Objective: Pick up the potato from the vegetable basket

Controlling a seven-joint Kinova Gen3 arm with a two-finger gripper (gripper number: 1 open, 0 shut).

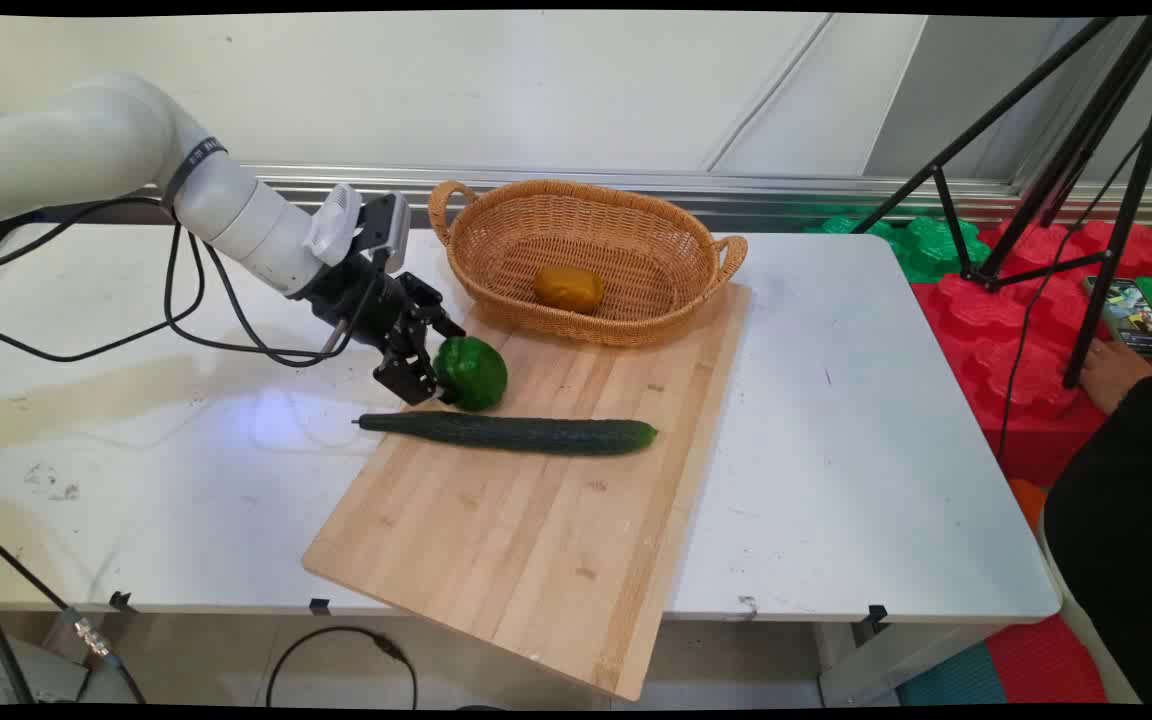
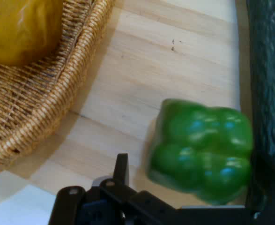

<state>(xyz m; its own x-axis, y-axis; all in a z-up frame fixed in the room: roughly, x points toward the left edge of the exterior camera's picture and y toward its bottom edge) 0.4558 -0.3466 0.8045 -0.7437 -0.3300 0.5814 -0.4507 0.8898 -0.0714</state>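
Gripper, angled down from the left, loosely brackets the green pepper on the cutting board.

Glossy green pepper on a matt wooden board, beside a rough woven wicker basket.

A lab: camera tripod, foam floor tiles, cabled table.
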